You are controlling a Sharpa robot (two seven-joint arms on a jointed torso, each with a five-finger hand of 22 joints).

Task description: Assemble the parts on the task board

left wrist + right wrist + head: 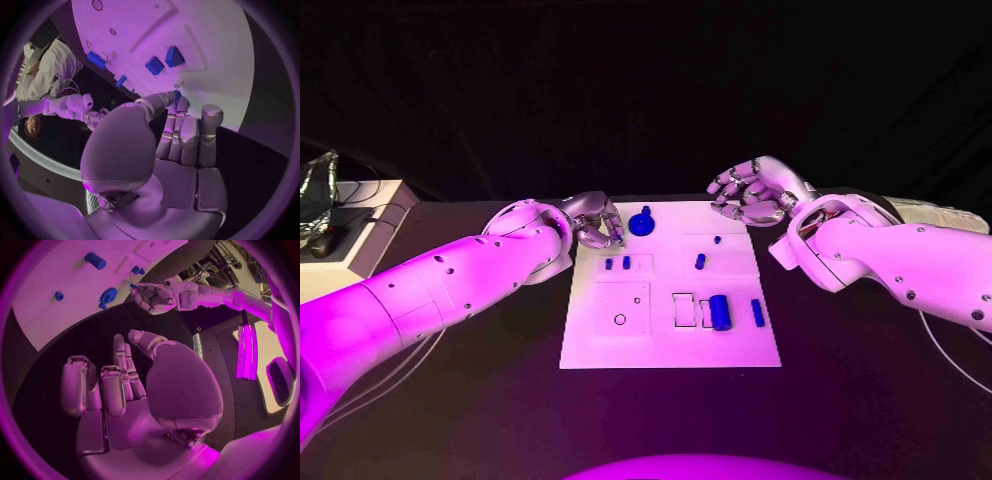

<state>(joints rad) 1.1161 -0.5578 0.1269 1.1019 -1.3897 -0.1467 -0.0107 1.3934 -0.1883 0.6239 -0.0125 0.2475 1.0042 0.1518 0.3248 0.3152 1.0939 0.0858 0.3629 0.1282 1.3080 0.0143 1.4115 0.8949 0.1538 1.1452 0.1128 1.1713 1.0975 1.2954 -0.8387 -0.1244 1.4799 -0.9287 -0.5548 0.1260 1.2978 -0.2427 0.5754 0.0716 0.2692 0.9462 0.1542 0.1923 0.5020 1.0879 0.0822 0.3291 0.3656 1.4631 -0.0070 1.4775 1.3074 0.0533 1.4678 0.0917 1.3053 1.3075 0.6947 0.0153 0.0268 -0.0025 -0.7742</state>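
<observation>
A: The left hand (596, 220) sits at the far left corner of the task board (668, 345), fingers curled inward. In the left wrist view a small blue part (177, 94) shows right at its fingertips (170, 98), so I judge it pinches that piece, though I can't tell how firm the hold is.

B: And the right hand (759, 192)?

A: It hovers over the far right corner, fingers curled in with nothing in them; its wrist view shows a bare palm.

B: Where are the other parts?

A: A round blue knob (642, 223) stands near the far edge, just beside the left hand. Two short blue pegs (617, 263) stand left of centre, a slim blue pin (700, 261) to their right, and a thick blue cylinder (720, 311) with a thin bar (757, 312) lies toward the near right, next to a rectangular slot (684, 309). A small round hole (619, 320) sits on the near left.

B: So how should the left hand proceed?

A: Keep the pinched piece upright, line it up above its socket before lowering, and press straight down. Steer wide of the knob; brushing it seems the likeliest slip.
</observation>
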